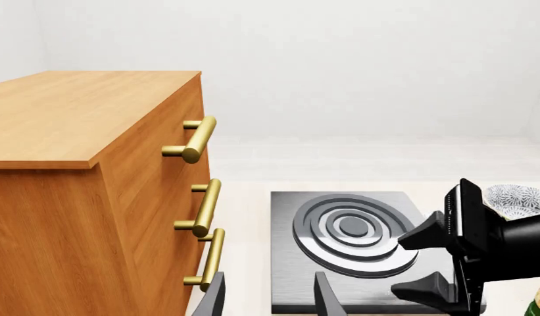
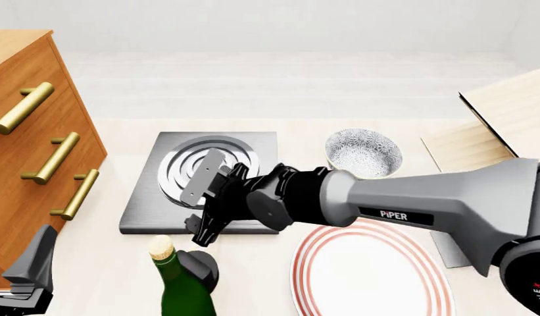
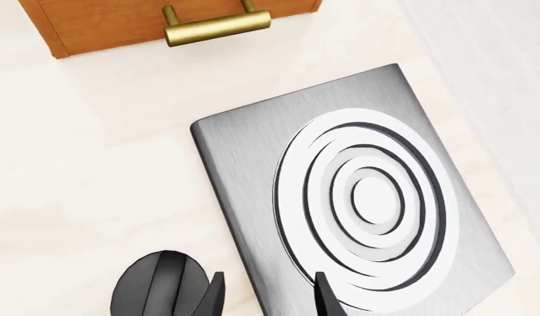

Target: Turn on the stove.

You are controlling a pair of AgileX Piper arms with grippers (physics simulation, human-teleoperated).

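One released right tool (image 2: 204, 201) above the stove's (image 2: 164, 207) near edge, knob (image 3: 157, 288) just beside.

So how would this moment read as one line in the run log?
right gripper: open, over stove front edge | knob: untouched | left gripper: open, idle by drawers
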